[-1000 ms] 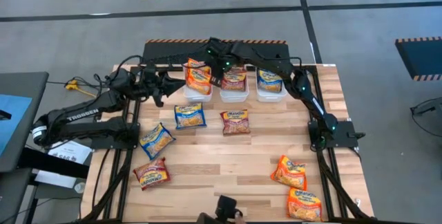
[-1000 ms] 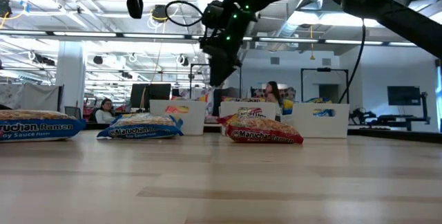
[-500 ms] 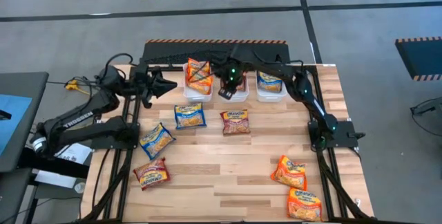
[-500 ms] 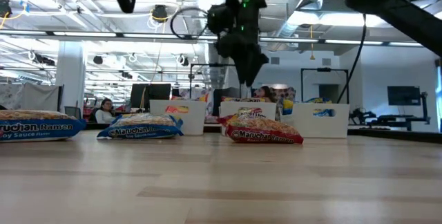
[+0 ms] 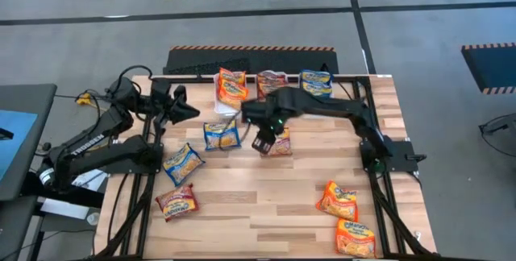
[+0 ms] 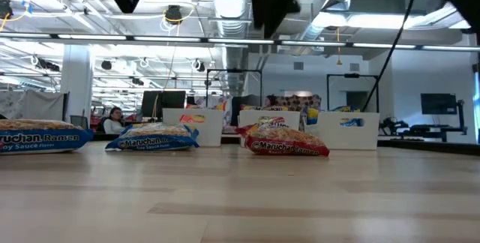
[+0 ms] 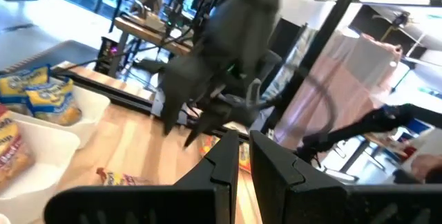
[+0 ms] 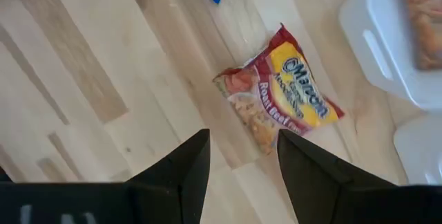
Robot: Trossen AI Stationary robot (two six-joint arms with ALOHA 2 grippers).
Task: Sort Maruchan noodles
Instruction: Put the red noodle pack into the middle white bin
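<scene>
Wooden table point(image 5: 274, 205) — scattered noodle packets point(image 5: 182, 163), white bins point(image 6: 346, 131)

Noodle packets point(image 5: 184, 163) — orange, blue, red; three white bins point(image 6: 193, 126).

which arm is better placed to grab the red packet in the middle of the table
Right. The right gripper hangs open directly over the red packet. The left gripper is shut and off near the table's left edge.

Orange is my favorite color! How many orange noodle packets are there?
4. Two orange packets sit in the left white bin. Two more lie close together on the table's right side, far from the bins. Others could be hidden underneath in the bin.
</scene>
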